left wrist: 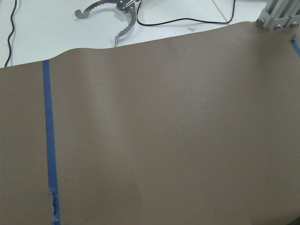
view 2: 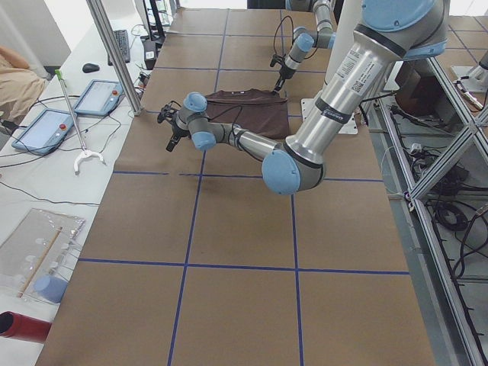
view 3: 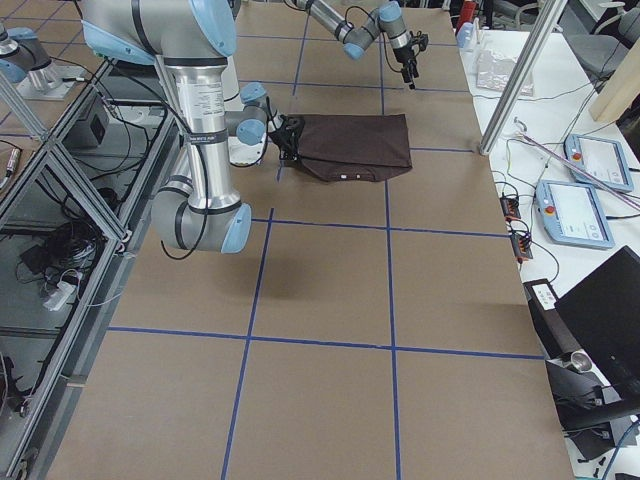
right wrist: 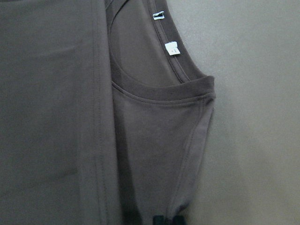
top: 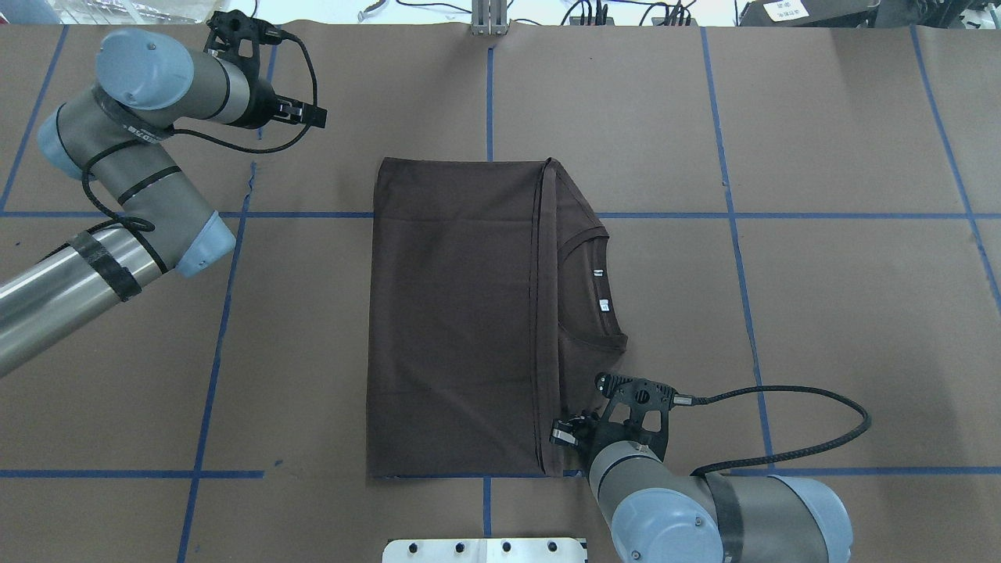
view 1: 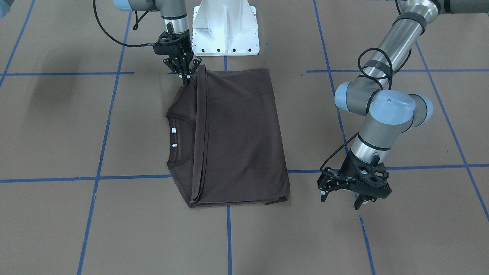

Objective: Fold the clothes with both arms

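Pinches T-shirt (view 1: pixel 237 133) at its near edge with right gripper (view 1: pixel 186 78). Holds left gripper (view 1: pixel 342 200) spread open over table (view 1: pixel 57 229), far left, well apart from T-shirt.

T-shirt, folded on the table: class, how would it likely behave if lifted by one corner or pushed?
The T-shirt probably droops floppily: it lies flat in soft layers. Likely light; thin folded hem edges show. Pushed, it would probably bunch rather than slide, judging by its faint creases.
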You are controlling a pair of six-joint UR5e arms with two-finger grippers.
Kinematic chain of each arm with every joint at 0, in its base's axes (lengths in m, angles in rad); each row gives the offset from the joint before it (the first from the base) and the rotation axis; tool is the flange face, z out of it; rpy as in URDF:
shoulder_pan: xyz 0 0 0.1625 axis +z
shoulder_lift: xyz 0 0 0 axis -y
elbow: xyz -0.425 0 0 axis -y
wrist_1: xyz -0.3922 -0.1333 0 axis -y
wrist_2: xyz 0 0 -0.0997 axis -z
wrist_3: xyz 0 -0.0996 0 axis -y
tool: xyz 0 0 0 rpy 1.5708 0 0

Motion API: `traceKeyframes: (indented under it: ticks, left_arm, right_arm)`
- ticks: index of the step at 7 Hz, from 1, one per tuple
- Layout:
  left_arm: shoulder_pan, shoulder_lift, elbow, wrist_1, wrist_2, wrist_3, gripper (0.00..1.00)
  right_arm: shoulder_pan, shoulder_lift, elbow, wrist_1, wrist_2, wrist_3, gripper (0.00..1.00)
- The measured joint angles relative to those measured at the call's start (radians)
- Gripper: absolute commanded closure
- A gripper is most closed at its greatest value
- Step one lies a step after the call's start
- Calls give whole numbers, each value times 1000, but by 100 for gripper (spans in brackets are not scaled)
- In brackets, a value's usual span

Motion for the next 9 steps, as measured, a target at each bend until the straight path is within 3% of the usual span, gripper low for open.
traceKeyframes:
  ticks: [2, 3, 5, 7, 9]
  left_arm:
    - [0, 0, 0, 0, 0, 0, 0]
    - [0, 0, 0, 0, 0, 0, 0]
    - [1, 0, 0, 1, -1, 0, 0]
    - [2, 1, 0, 0, -1, 0, 0]
    - [2, 1, 0, 1, -1, 0, 0]
  right_arm:
    - [-34, -9, 10, 0, -46, -32, 2]
    - [-54, -6, 11, 1, -53, -81, 13]
    - [-94, 4, 11, 9, -62, -219, 23]
    - [-134, 19, 10, 14, -92, -374, 45]
    - [-157, 28, 6, 13, -124, -464, 47]
